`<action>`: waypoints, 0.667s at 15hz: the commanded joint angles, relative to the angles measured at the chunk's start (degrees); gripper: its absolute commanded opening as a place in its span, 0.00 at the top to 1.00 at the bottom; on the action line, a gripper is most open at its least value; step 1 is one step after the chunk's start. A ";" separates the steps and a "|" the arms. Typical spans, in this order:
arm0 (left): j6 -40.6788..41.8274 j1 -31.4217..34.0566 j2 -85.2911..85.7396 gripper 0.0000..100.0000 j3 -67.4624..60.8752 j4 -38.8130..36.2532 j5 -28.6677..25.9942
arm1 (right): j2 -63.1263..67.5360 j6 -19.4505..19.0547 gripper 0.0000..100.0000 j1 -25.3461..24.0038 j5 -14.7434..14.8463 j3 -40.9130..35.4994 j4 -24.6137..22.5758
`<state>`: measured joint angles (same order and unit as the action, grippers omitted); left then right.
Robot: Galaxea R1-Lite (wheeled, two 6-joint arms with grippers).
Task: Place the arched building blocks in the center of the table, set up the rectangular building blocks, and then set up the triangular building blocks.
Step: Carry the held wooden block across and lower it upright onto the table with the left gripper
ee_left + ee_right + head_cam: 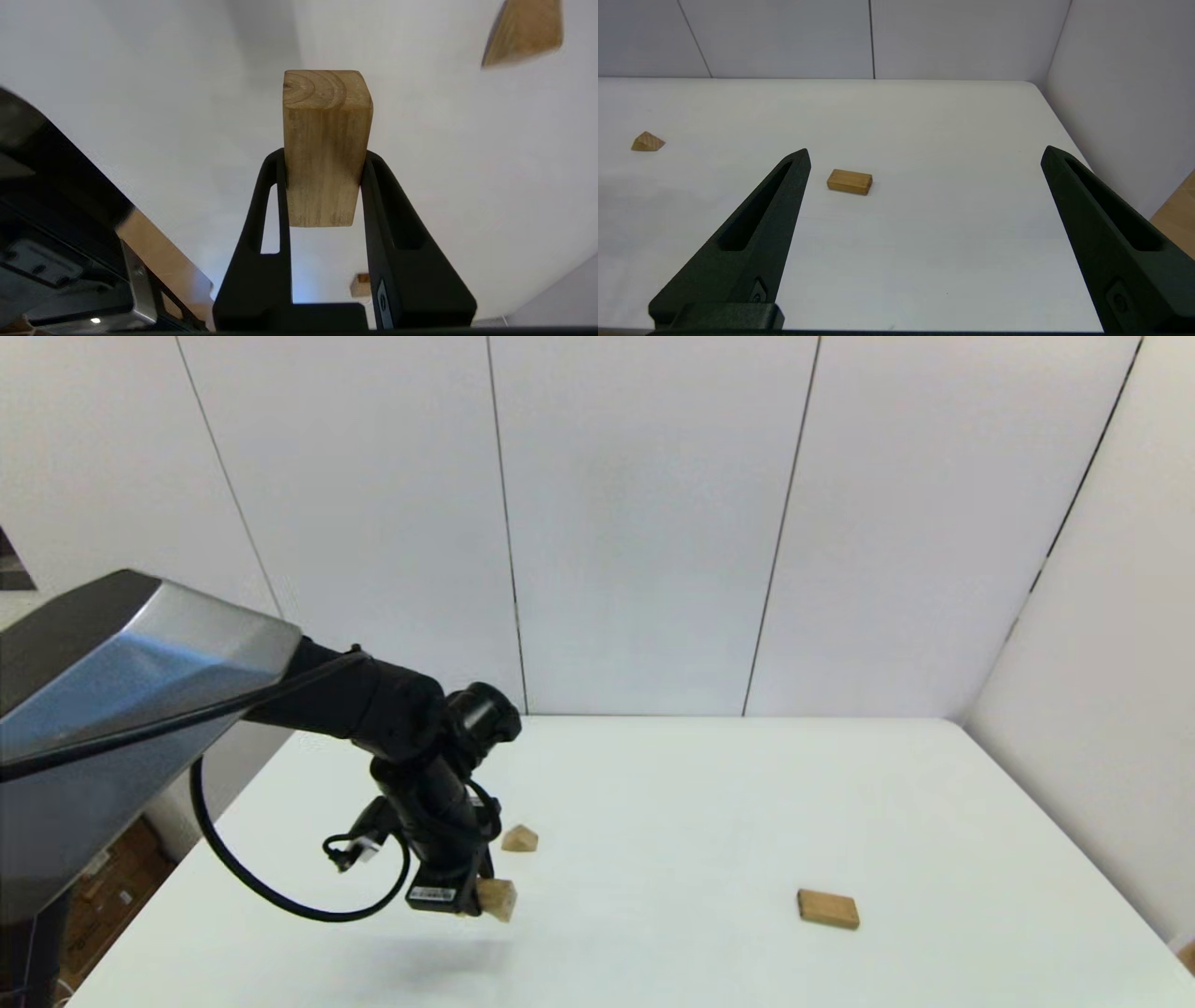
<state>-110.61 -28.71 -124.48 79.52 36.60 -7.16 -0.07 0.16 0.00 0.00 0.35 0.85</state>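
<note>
Blocks of light-brown wood are spread over the white table (709, 803), and we hold one of them in our left tool (322, 161). That tool hangs above the table's left half, toward the near edge, its two black fingers (266, 205) pressed against opposite sides of the arched block (324, 144). From the left wrist camera we see the block standing up between the fingers, its end grain at the far tip and a good part of its length sticking out beyond the fingertips. From the head camera the same block (497, 899) pokes out at the right side of the tool, lifted clear of the table, with a soft shadow on the surface below it. We cannot make out the curved cut-out from any camera.

Just beyond the left tool, the triangular block (520, 839) rests on the table with its peak up, apart from the held block. We also see it far off to one side in the right wrist camera (647, 141).

Over on the right half of the table, well apart from the other two, the rectangular block (828, 908) lies flat on its broad face.

Our right tool (924, 156) is held high near the table's near edge, its fingers spread wide with nothing between them; the rectangular block (849, 181) lies farther out on the table, near its left finger.
</note>
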 commanded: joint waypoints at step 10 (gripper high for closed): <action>-13.85 -12.25 -14.39 1.00 21.73 6.47 3.82 | -0.01 0.02 0.00 0.00 0.00 0.00 0.03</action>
<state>-123.43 -39.50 -136.35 98.87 42.14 -3.41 -0.07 0.18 0.00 0.00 0.35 0.85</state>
